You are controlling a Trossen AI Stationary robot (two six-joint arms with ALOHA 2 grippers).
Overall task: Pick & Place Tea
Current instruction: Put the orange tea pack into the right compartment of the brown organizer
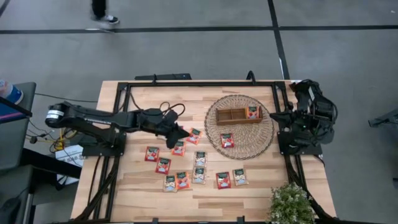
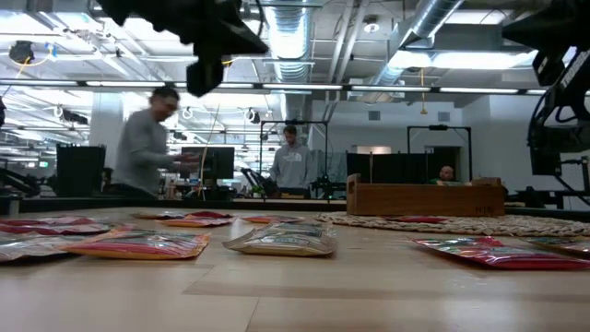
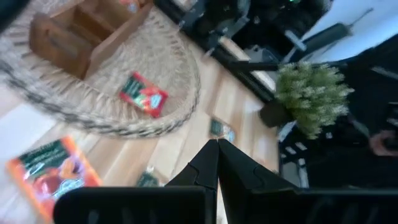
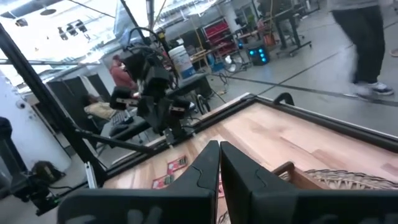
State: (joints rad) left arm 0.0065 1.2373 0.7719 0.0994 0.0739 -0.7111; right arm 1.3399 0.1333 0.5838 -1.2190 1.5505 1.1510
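Observation:
Several small square tea sachets, red and pale green-beige, lie flat on the wooden table, among them one (image 1: 178, 148) and another (image 1: 194, 135) below my left gripper (image 1: 185, 133). That gripper (image 3: 217, 152) is shut, holds nothing and hovers well above them, as the low view (image 2: 205, 55) shows. One red sachet (image 1: 227, 140) lies on the round wicker mat (image 1: 249, 146); another (image 1: 252, 112) sits in the right-hand compartment of the wooden tray (image 1: 231, 116). My right gripper (image 4: 219, 155) is shut and empty, drawn back over the table's right edge (image 1: 300, 115).
A potted plant (image 1: 291, 204) stands at the near right corner. A black frame (image 1: 199, 83) runs round the table's edges. People stand and walk in the room beyond the table (image 2: 147, 143). Bare wood lies along the near edge and at the far left.

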